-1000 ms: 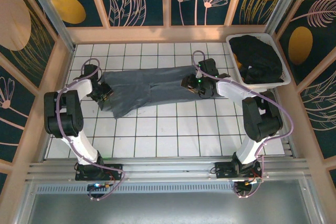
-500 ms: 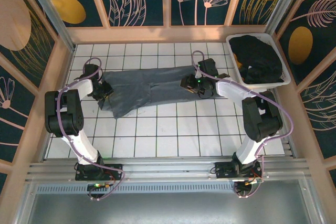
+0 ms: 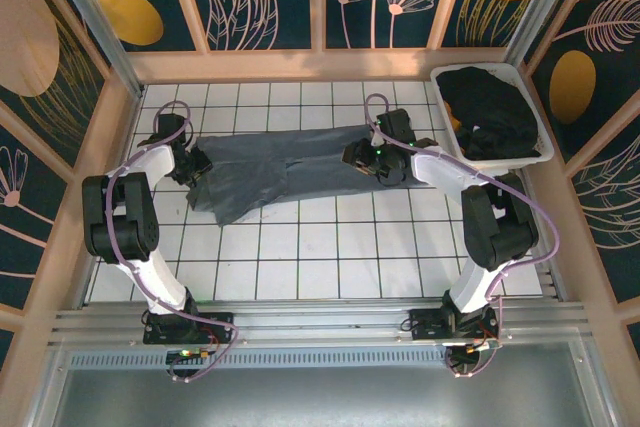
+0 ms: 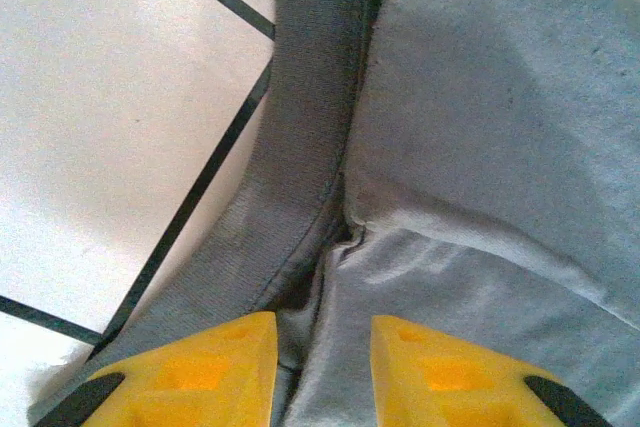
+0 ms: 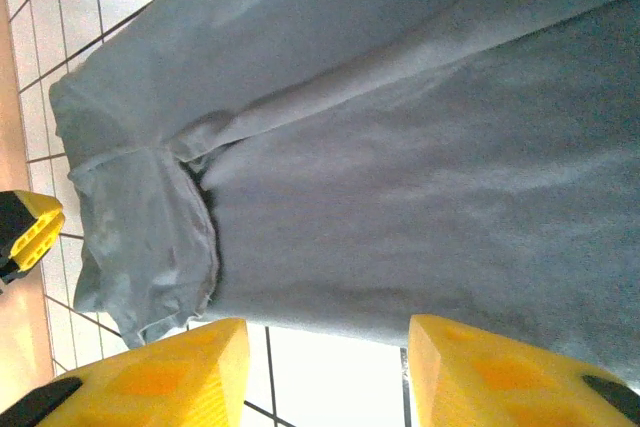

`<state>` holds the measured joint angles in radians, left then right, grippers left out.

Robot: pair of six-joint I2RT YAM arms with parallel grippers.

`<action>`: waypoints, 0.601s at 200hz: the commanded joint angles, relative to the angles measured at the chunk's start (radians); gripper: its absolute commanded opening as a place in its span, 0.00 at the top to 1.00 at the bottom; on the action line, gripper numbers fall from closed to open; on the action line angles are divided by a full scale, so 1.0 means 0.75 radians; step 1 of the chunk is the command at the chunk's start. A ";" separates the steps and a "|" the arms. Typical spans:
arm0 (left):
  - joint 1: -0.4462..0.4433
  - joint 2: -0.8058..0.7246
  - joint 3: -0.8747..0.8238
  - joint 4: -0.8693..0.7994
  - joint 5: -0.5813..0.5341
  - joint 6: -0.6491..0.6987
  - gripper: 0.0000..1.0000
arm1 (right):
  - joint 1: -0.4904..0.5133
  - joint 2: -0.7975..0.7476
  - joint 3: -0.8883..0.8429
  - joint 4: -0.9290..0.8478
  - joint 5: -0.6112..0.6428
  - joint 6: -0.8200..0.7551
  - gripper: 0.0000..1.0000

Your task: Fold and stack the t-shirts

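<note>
Grey shirt is just a long strip on the counter; black shirts sit unfolded in the bin. My right jaws gape; my left jaws straddle a fold, grip unclear.

A slate blue-grey fabric t-shirt is spread from left to right across the far half of the white tiled table. The left gripper is set at its left end and the right gripper over its right end. A white rectangular plastic bin is placed to its right, in the far right corner, and black fabric t-shirts are heaped in it.
</note>
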<state>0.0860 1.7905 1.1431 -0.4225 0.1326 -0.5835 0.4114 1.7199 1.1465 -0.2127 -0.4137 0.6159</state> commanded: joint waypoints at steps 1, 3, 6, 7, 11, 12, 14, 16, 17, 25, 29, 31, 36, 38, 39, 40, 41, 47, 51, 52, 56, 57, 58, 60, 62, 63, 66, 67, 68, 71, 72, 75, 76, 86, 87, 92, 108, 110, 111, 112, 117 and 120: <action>-0.004 0.033 0.000 0.010 0.064 -0.010 0.69 | 0.014 0.027 0.050 0.012 -0.017 -0.009 0.53; -0.005 0.032 0.000 0.012 0.067 -0.010 0.69 | 0.014 0.025 0.050 0.012 -0.017 -0.009 0.53; -0.005 0.035 -0.002 0.013 0.071 -0.011 0.70 | 0.014 0.025 0.050 0.012 -0.017 -0.009 0.53; -0.005 0.035 -0.002 0.014 0.071 -0.011 0.70 | 0.014 0.024 0.050 0.012 -0.017 -0.009 0.53; -0.006 0.037 -0.002 0.017 0.074 -0.012 0.70 | 0.014 0.025 0.050 0.012 -0.017 -0.010 0.53; -0.007 0.038 -0.002 0.017 0.074 -0.012 0.70 | 0.014 0.024 0.050 0.012 -0.017 -0.011 0.53; -0.007 0.038 -0.002 0.019 0.076 -0.012 0.70 | 0.014 0.025 0.049 0.012 -0.015 -0.010 0.53; -0.006 0.039 -0.002 0.020 0.078 -0.012 0.70 | 0.014 0.024 0.048 0.012 -0.017 -0.010 0.53; -0.006 0.040 -0.002 0.021 0.079 -0.012 0.70 | 0.015 0.025 0.048 0.012 -0.017 -0.010 0.53; -0.011 0.045 -0.002 0.023 0.085 -0.014 0.70 | 0.015 0.025 0.047 0.010 -0.017 -0.009 0.53; -0.012 0.047 -0.002 0.025 0.088 -0.014 0.70 | 0.015 0.025 0.044 0.009 -0.017 -0.010 0.53; -0.014 0.048 -0.002 0.025 0.090 -0.014 0.70 | 0.014 0.025 0.044 0.009 -0.017 -0.009 0.53; -0.014 0.051 -0.002 0.024 0.093 -0.015 0.70 | 0.014 0.023 0.042 0.010 -0.017 -0.009 0.53; -0.014 0.053 -0.001 0.024 0.093 -0.014 0.70 | 0.014 0.022 0.041 0.010 -0.017 -0.009 0.53; -0.015 0.054 -0.001 0.023 0.093 -0.014 0.70 | 0.014 0.022 0.040 0.011 -0.017 -0.009 0.53; -0.017 0.054 -0.002 0.023 0.093 -0.014 0.70 | 0.014 0.022 0.040 0.010 -0.017 -0.009 0.53; -0.018 0.056 -0.002 0.023 0.093 -0.014 0.70 | 0.014 0.022 0.040 0.010 -0.017 -0.009 0.53; -0.018 0.060 -0.004 0.022 0.091 -0.013 0.70 | 0.014 0.022 0.038 0.009 -0.015 -0.009 0.53; -0.021 0.061 -0.007 0.022 0.089 -0.013 0.71 | 0.014 0.024 0.038 0.008 -0.015 -0.010 0.53; -0.022 0.061 -0.008 0.022 0.089 -0.012 0.71 | 0.014 0.024 0.038 0.009 -0.015 -0.010 0.53; -0.021 0.065 -0.010 0.022 0.089 -0.013 0.71 | 0.015 0.024 0.038 0.009 -0.015 -0.011 0.53; -0.021 0.065 -0.011 0.023 0.089 -0.013 0.71 | 0.014 0.024 0.038 0.009 -0.015 -0.011 0.53; -0.020 0.064 -0.012 0.024 0.089 -0.013 0.71 | 0.014 0.024 0.038 0.009 -0.015 -0.011 0.53; -0.020 0.065 -0.015 0.025 0.090 -0.014 0.71 | 0.014 0.024 0.038 0.009 -0.015 -0.011 0.53; -0.021 0.066 -0.016 0.027 0.091 -0.014 0.71 | 0.014 0.024 0.038 0.009 -0.015 -0.011 0.53; -0.022 0.066 -0.018 0.027 0.091 -0.014 0.71 | 0.014 0.024 0.038 0.009 -0.015 -0.011 0.53; -0.022 0.066 -0.020 0.029 0.091 -0.014 0.71 | 0.014 0.023 0.038 0.008 -0.015 -0.012 0.53; -0.022 0.067 -0.022 0.030 0.091 -0.014 0.71 | 0.014 0.022 0.038 0.008 -0.015 -0.011 0.53; -0.022 0.067 -0.022 0.031 0.091 -0.014 0.71 | 0.014 0.022 0.038 0.008 -0.015 -0.011 0.53; -0.021 0.068 -0.024 0.032 0.091 -0.014 0.71 | 0.014 0.024 0.038 0.007 -0.015 -0.011 0.53; -0.021 0.069 -0.023 0.033 0.091 -0.014 0.71 | 0.014 0.023 0.038 0.007 -0.015 -0.012 0.53; -0.022 0.067 -0.027 0.035 0.093 -0.014 0.71 | 0.014 0.023 0.039 0.007 -0.013 -0.011 0.53; -0.021 0.067 -0.028 0.035 0.093 -0.014 0.71 | 0.014 0.023 0.040 0.007 -0.014 -0.010 0.53; -0.021 0.073 -0.031 0.038 0.093 -0.011 0.71 | 0.014 0.023 0.040 0.007 -0.015 -0.009 0.53; -0.022 0.073 -0.031 0.038 0.093 -0.010 0.71 | 0.014 0.023 0.040 0.007 -0.015 -0.009 0.53; -0.021 0.076 -0.031 0.038 0.093 -0.010 0.71 | 0.014 0.023 0.040 0.007 -0.015 -0.009 0.53; -0.021 0.084 -0.031 0.034 0.084 0.000 0.71 | 0.015 0.022 0.038 0.008 -0.015 -0.008 0.53; -0.021 0.084 -0.031 0.033 0.082 0.002 0.71 | 0.015 0.023 0.038 0.008 -0.015 -0.008 0.53; -0.021 0.085 -0.031 0.032 0.081 0.002 0.71 | 0.015 0.023 0.038 0.007 -0.015 -0.009 0.53; -0.021 0.084 -0.031 0.032 0.080 0.002 0.71 | 0.014 0.022 0.038 0.007 -0.015 -0.008 0.53; -0.022 0.087 -0.031 0.027 0.072 0.006 0.71 | 0.014 0.021 0.038 0.007 -0.015 -0.008 0.53; -0.021 0.086 -0.031 0.026 0.068 0.008 0.71 | 0.015 0.021 0.039 0.007 -0.013 -0.007 0.53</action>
<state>0.0731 1.8400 1.1313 -0.4007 0.1864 -0.5869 0.4141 1.7203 1.1603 -0.2127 -0.4141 0.6159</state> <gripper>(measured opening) 0.293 0.465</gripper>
